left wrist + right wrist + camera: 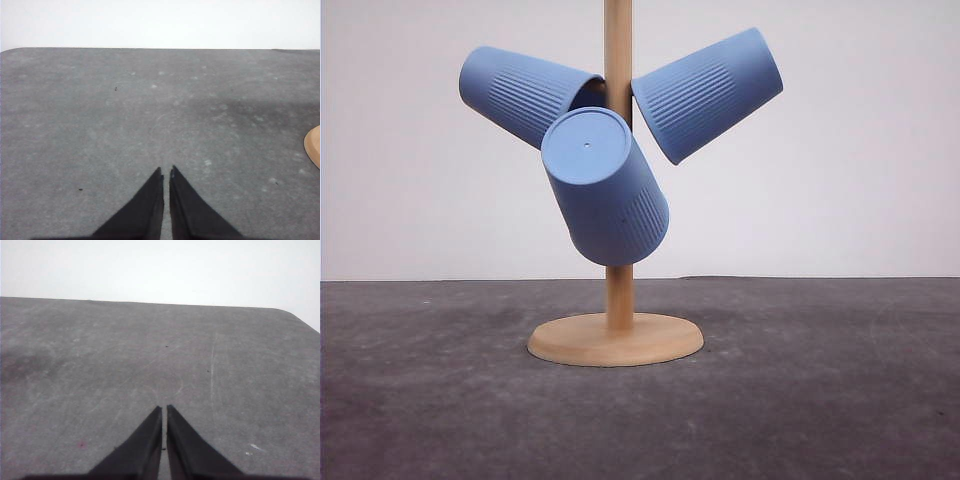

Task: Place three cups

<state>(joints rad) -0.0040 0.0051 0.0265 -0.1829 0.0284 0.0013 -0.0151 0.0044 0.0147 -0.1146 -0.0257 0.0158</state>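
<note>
Three light-blue ribbed cups hang upside down on a wooden stand's pegs in the front view. One cup [525, 93] tilts up to the left, one cup [710, 93] tilts up to the right, and one cup [603, 185] points its flat base toward the camera. My left gripper [166, 172] is shut, its black fingers nearly touching over bare grey table, nothing between them. Over bare table too, my right gripper [164, 409] is shut and holds nothing. Both grippers are away from the cups.
The wooden stand has a tall pole [618, 290] and a round base [615, 339] in the middle of the grey table [820, 400]. An edge of that base [313, 145] appears in the left wrist view. A plain white wall stands behind.
</note>
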